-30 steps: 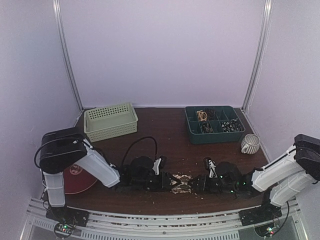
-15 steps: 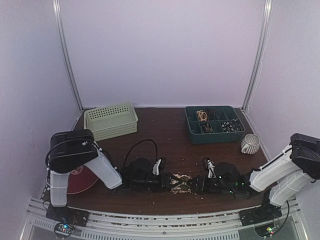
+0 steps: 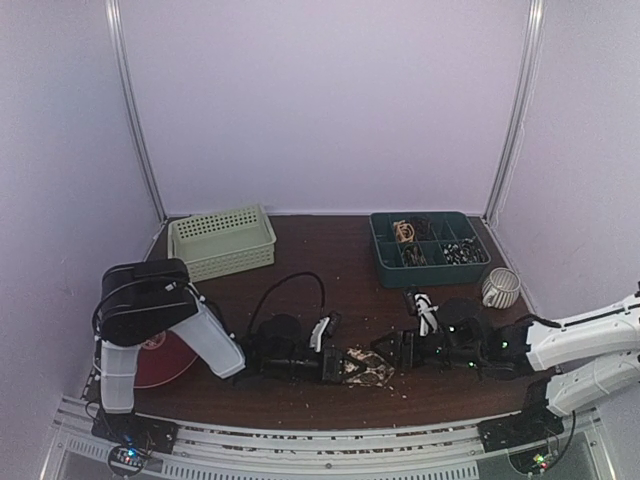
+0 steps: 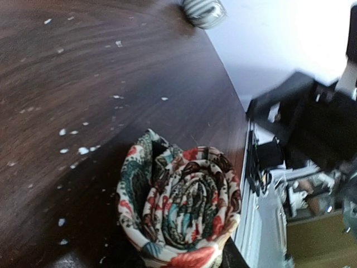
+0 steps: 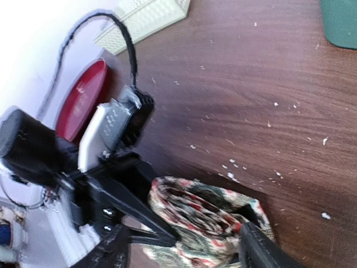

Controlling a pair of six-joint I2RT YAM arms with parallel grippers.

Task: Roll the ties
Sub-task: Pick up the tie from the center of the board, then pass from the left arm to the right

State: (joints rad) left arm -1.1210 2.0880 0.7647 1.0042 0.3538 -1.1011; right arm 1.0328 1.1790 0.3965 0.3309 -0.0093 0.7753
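A: One rolled tie (image 4: pixel 178 209) sits at the middle of the near edge; left claw (image 3: pixel 337 364) pinches it, right claw (image 3: pixel 396 352) gapes around it.
B: Risk: if that pinch slips, the soft coil likely unwinds.

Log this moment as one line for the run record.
tie: coiled into a roll | left hand: shut on tie | right hand: fingers either side of tie, grip unclear
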